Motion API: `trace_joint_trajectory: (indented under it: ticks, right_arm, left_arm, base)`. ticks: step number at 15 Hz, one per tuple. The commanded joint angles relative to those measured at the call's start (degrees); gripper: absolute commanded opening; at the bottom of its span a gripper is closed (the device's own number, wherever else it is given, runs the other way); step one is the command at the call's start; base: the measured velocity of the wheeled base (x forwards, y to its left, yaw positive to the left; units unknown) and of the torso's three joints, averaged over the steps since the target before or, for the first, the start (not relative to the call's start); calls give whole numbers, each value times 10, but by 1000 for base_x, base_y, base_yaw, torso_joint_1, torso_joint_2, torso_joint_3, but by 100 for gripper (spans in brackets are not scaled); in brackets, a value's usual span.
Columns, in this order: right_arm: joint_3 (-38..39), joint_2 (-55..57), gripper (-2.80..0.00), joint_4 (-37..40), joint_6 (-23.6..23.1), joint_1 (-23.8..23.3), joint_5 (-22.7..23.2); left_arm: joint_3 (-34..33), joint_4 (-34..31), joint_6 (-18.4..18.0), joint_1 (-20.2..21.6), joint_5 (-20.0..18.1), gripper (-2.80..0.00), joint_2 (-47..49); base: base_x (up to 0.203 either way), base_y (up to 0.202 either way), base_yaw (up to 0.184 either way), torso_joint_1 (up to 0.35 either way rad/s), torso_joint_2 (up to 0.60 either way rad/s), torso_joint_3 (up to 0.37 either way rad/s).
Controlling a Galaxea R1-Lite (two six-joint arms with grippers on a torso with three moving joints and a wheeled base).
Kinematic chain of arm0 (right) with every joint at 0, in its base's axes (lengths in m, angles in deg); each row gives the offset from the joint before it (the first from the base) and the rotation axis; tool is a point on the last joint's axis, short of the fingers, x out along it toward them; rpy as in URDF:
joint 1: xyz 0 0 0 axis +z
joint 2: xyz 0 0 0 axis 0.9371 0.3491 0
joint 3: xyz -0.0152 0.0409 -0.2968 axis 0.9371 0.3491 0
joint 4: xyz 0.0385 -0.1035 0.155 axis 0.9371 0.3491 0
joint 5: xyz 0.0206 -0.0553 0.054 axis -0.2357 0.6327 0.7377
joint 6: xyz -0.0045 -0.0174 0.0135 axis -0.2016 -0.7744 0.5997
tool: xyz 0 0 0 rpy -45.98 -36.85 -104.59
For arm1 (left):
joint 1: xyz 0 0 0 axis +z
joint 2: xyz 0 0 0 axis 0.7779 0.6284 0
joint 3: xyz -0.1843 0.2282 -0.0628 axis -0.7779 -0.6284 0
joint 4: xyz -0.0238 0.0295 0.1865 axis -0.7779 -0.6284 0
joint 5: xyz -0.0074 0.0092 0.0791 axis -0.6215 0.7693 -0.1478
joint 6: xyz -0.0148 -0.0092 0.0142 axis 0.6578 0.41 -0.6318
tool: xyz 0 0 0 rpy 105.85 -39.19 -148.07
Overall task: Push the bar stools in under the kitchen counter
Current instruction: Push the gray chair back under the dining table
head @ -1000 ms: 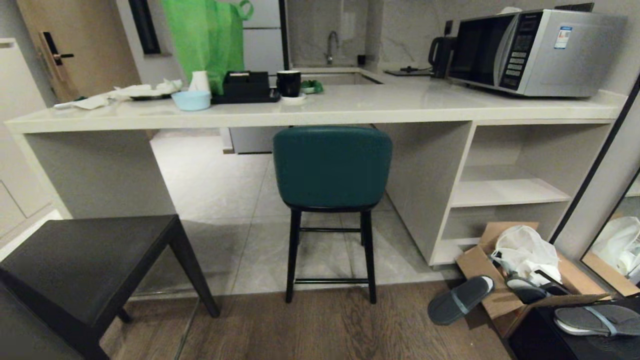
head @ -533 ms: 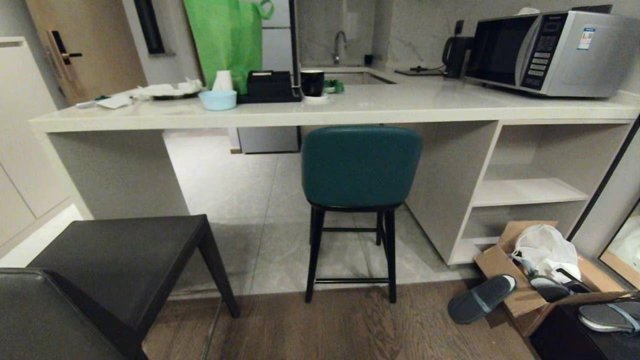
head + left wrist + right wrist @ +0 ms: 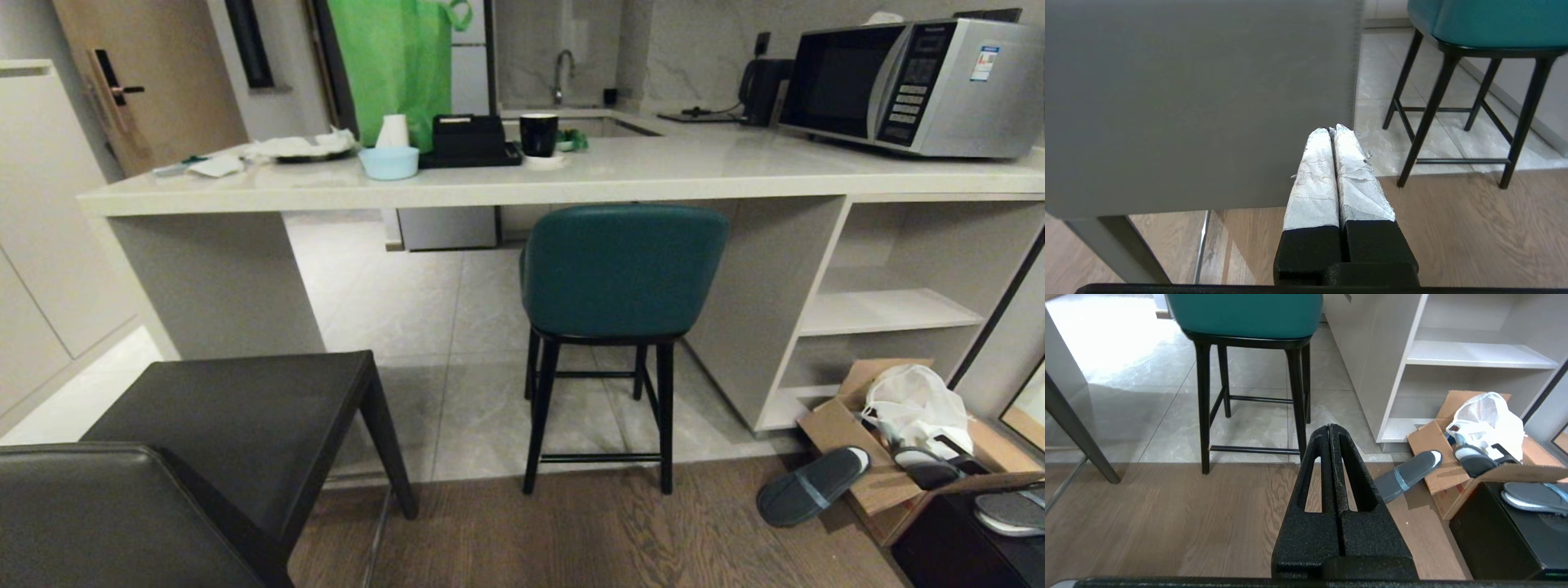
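Left hand [image 3: 1334, 131]: two tapered fingers [image 3: 1315, 175] wrapped in worn white tape on black bases. Right hand [image 3: 1330, 428]: black, rough-textured fingers [image 3: 1312, 473] with triangular cut-outs.

teal stool [image 3: 624, 269]: teal padded back, black legs
grey stool [image 3: 237, 425]: dark grey, nearly black
kitchen counter [image 3: 653, 175]: off-white stone
floor [image 3: 588, 531]: brown wood grain near, pale grey tile beyond
bag [image 3: 400, 57]: bright green
bowl [image 3: 389, 162]: light blue
microwave [image 3: 910, 86]: silver, black door
slipper [image 3: 812, 486]: grey, lighter strap
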State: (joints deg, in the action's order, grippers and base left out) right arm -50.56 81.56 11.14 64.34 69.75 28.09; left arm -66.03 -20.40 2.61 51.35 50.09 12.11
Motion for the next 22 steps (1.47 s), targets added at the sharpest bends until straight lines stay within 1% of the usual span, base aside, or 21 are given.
trace_joint_trajectory:
  ticks: [1,4,8,15,22]
  right_arm:
    - [0,1,-280,0,0,0,0]
    - [0,1,-280,0,0,0,0]
    - [0,1,-280,0,4,1,-1]
    - [0,1,-280,0,7,0,-2]
    - [0,1,-280,0,7,0,-2]
  left_arm:
    - [-3,0,0,0,0,-280,0]
    - [-3,0,1,0,0,-280,0]
    - [-3,0,1,0,0,-280,0]
    - [-3,0,1,0,0,-280,0]
    - [-3,0,1,0,0,-280,-1]
  base:
    - [0,0,0,0,0,0]
    - [0,0,0,0,0,0]
    - [-136,0,-1,4,0,3]
    - [0,0,0,0,0,0]
    - [1,182,-2,2,4,1]
